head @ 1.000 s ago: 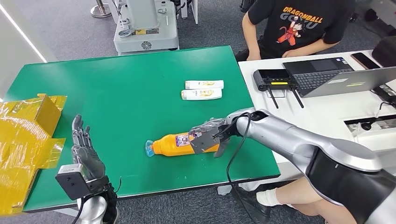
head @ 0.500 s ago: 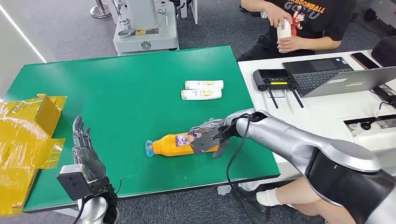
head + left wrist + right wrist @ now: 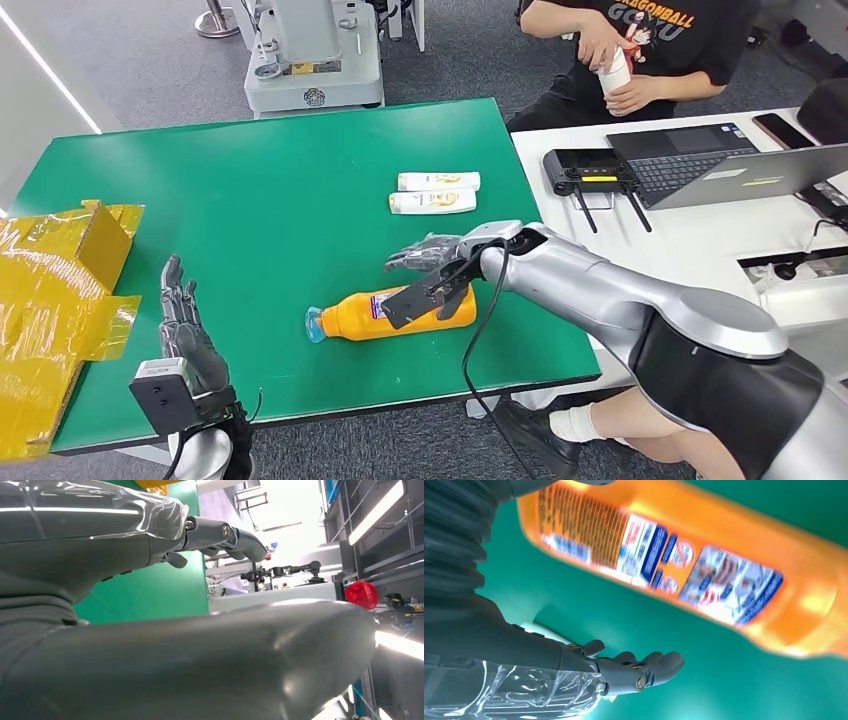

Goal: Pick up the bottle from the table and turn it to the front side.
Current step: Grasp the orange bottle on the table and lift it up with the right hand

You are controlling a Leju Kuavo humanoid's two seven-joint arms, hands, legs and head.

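1. Your right hand (image 3: 432, 262) is above the table (image 3: 260, 190), just over the label end of the bottle (image 3: 395, 312).
2. Its fingers (image 3: 410, 255) are spread and reach past the far side of the bottle; they hold nothing.
3. In the right wrist view the fingers (image 3: 644, 667) are stretched out over the green surface, and the bottle (image 3: 704, 565) lies beside the palm, apart from the fingertips. I cannot tell if the thumb touches the bottle.
4. The bottle lies on its side under this hand. It is orange, its cap points away from the hand toward your left hand, and its printed label faces up and toward the wrist camera.
5. Your left hand (image 3: 187, 325) stands at the near edge of the table, well apart from the bottle. Its fingers are straight and apart, pointing up, with nothing in them.
6. Beyond your right hand, farther on the table, two white tubes (image 3: 436, 192) lie side by side.
7. Next to your left hand, on its outer side, there is a yellow box (image 3: 60, 290).
8. Behind the right arm a person (image 3: 640, 45) sits at a white desk with a laptop (image 3: 730, 160) and holds a white thing.
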